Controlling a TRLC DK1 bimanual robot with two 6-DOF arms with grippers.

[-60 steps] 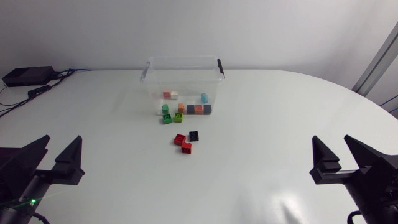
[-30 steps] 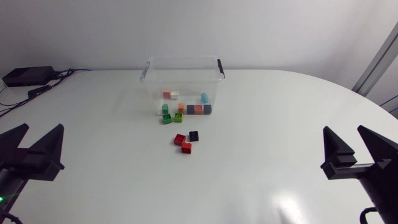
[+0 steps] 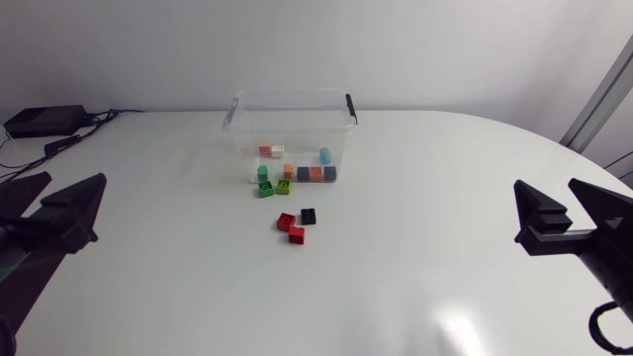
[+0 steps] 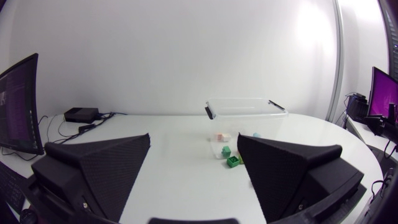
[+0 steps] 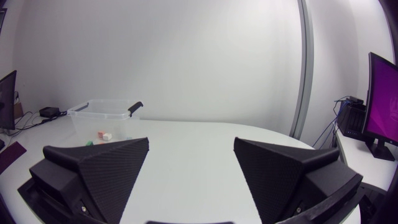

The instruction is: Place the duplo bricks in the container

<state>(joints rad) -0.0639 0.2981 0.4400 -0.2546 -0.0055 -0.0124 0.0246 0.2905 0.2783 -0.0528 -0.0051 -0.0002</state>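
Change: your left claw [image 3: 74, 180] and right claw [image 3: 546, 188] rose, spread wide, empty.
Pending: loose bricks [image 3: 297, 234], 6 o'clock of container [image 3: 290, 96].

A clear container [image 3: 297, 133] with black side clips stands upright at the far middle of the worktop [image 3: 425, 247]. Inside lie a pink brick [image 3: 265, 150], a white brick [image 3: 278, 150], a light-blue brick [image 3: 324, 155] and a near row of orange and dark bricks [image 3: 316, 173]. Green bricks [image 3: 266, 188] sit just at its near wall. Nearer and apart from it lie two red bricks [image 3: 286, 222] and a black brick [image 3: 309, 216].

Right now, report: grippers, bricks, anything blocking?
Left gripper, right gripper: jaws open, empty. Bricks loose before container, some inside. Nothing in the way.
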